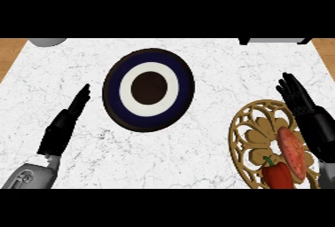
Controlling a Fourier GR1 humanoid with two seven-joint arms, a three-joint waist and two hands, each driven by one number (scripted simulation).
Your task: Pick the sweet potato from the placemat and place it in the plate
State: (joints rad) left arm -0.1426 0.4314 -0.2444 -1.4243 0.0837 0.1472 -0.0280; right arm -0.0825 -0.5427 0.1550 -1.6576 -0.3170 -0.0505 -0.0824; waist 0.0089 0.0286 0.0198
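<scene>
**Both hands open, sweet potato on placemat, plate bare**

Head view only.

Worktop (196,155): white marbled surface, wood showing at the far left and far right corners.

Plate (148,90): round, dark blue rim, white ring, dark brown centre. Sits left of centre on the worktop, nothing on it.

Placemat (252,133): round, tan openwork with a flower-like pattern, at the right edge of the view near the lower side; partly cut off by the frame and partly covered by the right forearm.

Sweet potato (292,153): reddish-orange, elongated, lying on the right half of the placemat, long axis running near to far. Well apart from the plate.

Pepper (276,174): red with a green stem, on the near part of the placemat, just beside the sweet potato and touching or nearly touching it; cannot tell which.

Left hand (68,116): left of the plate, fingers straight and pointing away, held together, edge-on. Holds nothing. Fingertips near the plate's left rim but apart from it.

Right hand (297,98): beyond the far right edge of the placemat, fingers straight and slightly spread, pointing away. Holds nothing. The forearm passes just right of the sweet potato.

Grey round object (46,42): far left corner, cut by the frame. Dark object (274,41): far right edge; cannot identify either.
</scene>
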